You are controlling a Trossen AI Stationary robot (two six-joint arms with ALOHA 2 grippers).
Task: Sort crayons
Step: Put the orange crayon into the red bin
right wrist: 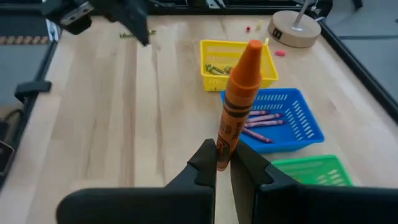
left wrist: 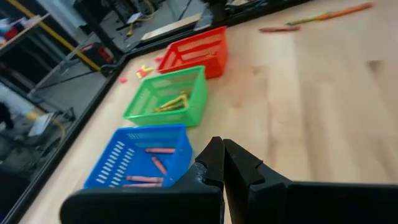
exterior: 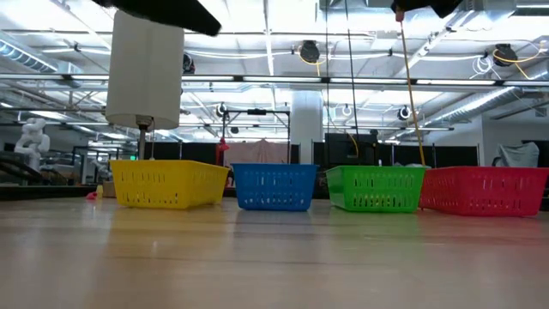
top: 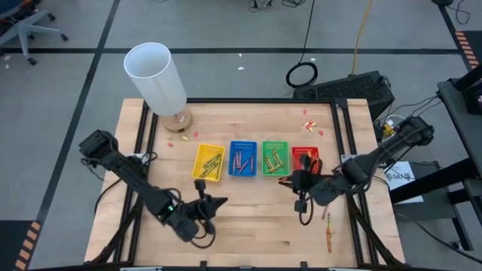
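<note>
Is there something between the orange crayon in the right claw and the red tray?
Nothing visible blocks it. The right claw, shut on the orange crayon, sits just at the near side of the red tray, with only bare table between them. The left claw is far off, by the yellow tray.

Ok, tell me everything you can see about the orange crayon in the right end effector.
The orange crayon is a waxy stick with a blunt cone tip and an orange paper wrapper printed with dark bands and lettering. It stands nearly upright, tip up, leaning slightly. The right end effector is shut on its lower end, one dark finger on each side; nothing else touches it. In the high view it is held just beside the red tray, above the table.
</note>
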